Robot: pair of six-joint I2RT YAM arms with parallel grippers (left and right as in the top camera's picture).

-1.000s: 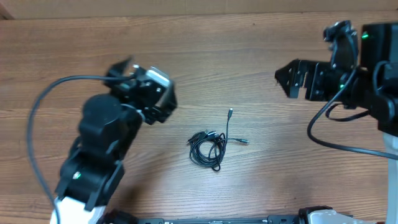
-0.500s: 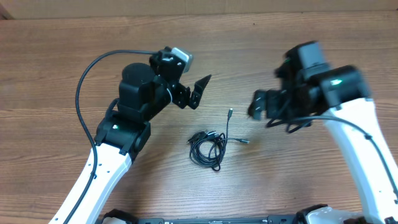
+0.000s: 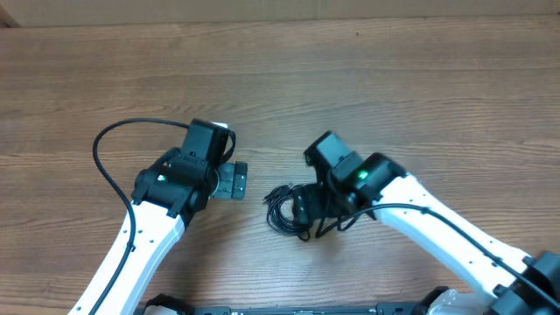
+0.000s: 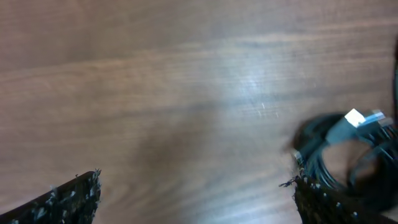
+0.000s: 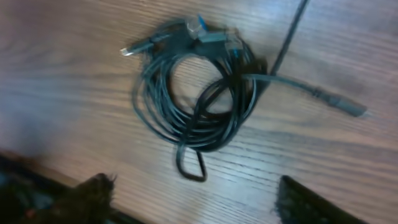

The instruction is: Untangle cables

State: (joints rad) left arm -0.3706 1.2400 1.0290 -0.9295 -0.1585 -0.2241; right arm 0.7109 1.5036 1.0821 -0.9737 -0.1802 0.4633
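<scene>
The cables are thin black cords wound in a small coil at the table's middle. In the right wrist view the coil lies flat, with silvery plug ends at its top and one loose plug end trailing right. My right gripper hangs over the coil's right side, open and empty, its fingers just short of the coil. My left gripper sits just left of the coil, open and empty. The left wrist view shows the coil by the right fingertip, blurred.
The wooden table is bare around the coil. The left arm's thick black cable loops out to the left. The right arm stretches in from the lower right.
Both arms have swung in toward the coil. The right gripper moved left and down over its right side. The left gripper dropped down to just left of it. The coil has not moved.
</scene>
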